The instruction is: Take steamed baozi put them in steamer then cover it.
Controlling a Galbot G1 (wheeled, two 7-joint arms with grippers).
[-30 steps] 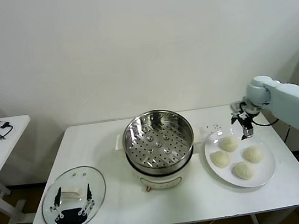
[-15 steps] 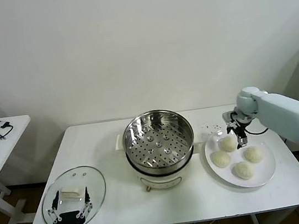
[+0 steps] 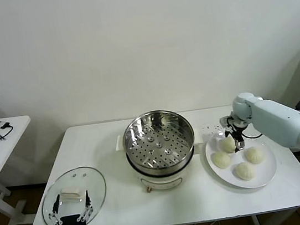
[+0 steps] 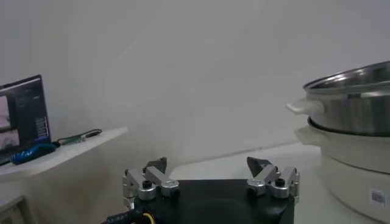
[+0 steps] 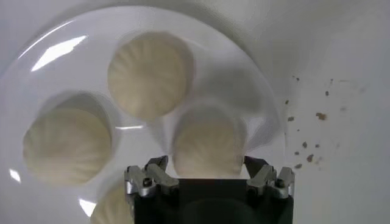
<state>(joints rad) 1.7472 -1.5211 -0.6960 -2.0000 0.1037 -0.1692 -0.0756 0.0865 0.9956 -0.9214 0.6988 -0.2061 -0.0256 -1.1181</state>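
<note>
My right gripper [image 5: 209,176] half hides a smooth cream-white domed bun [image 5: 207,146] between my wide-open jaws, contact unclear.

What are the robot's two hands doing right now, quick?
Left gripper: open, empty, hanging over the cover.
Right gripper: jaws on either side of one steamed baozi on the plate; grip cannot be told.

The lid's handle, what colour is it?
White, on the clear glass lid; the head view shows it best.
</note>
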